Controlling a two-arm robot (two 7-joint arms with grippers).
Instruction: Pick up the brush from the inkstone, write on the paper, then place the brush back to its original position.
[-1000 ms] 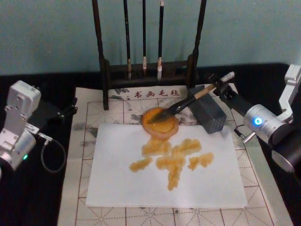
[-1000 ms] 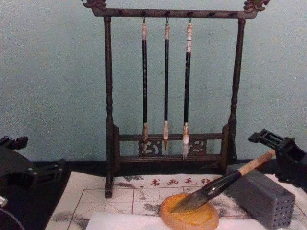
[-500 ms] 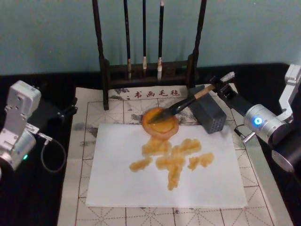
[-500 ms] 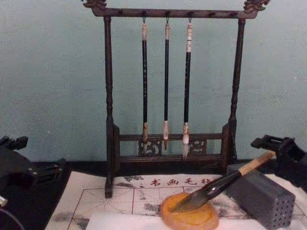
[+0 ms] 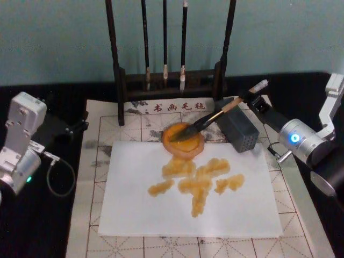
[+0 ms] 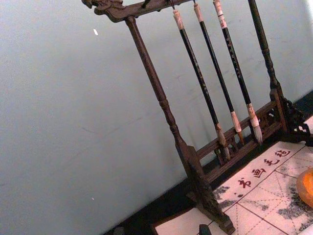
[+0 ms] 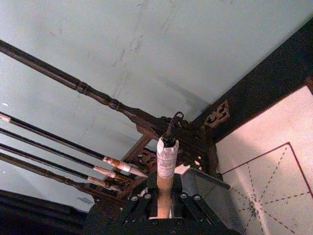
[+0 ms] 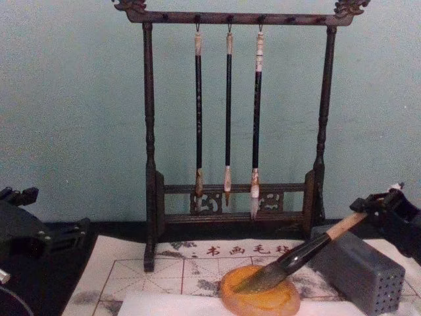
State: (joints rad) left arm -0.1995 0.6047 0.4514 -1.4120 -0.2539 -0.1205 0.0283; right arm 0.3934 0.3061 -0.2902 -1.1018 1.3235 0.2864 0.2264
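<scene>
The brush (image 5: pixel 207 121) lies slanted, its dark bristles resting in the round orange inkstone (image 5: pixel 184 146) at the paper's far edge. Its tan handle rises to the right over a grey block. My right gripper (image 5: pixel 251 101) is shut on the handle's upper end, just below the white cap. In the right wrist view the handle (image 7: pixel 165 161) runs up between my fingers. The chest view shows the brush (image 8: pixel 296 258) leaning from the inkstone (image 8: pixel 260 299) toward the right gripper (image 8: pixel 385 214). The white paper (image 5: pixel 134 199) carries amber blots. My left gripper (image 5: pixel 75 128) is parked at the far left.
A grey block with small holes (image 5: pixel 239 131) stands right of the inkstone, under the handle. A dark wooden rack (image 5: pixel 166 80) with three thin hanging brushes stands behind. A gridded felt mat (image 5: pixel 91 226) lies under the paper.
My right gripper has closed on the handle without moving from its place, and the brush still leans over the grey block. Bristles stay in the inkstone. Left arm unchanged.
</scene>
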